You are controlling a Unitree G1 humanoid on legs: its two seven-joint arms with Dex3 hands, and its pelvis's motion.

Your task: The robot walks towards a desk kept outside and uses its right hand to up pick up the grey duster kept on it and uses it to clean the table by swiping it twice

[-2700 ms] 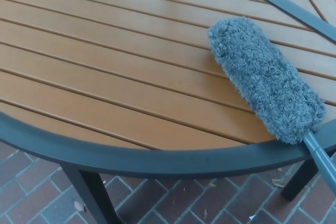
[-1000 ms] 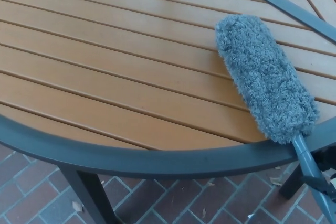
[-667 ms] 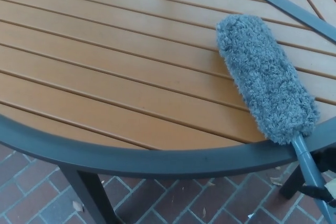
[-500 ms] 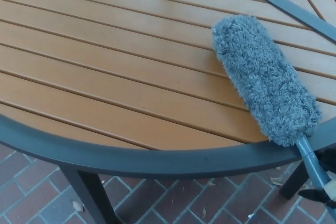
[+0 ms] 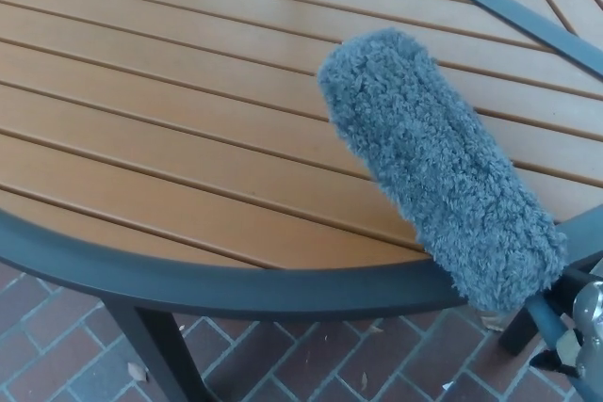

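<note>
Where it enters at the lower right, the robot hand [image 5: 577,341] grips the duster [image 5: 438,162] handle — head slanting over the table [image 5: 170,138].

Right hand [image 5: 577,341] barely visible at lower right corner; left arm unseen.

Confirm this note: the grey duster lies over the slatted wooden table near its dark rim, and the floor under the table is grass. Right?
Not quite. The floor under the table is brick paving, not grass; the head view shows it below the dark rim. The rest holds: the grey duster lies over the slatted wooden table near that rim.
</note>
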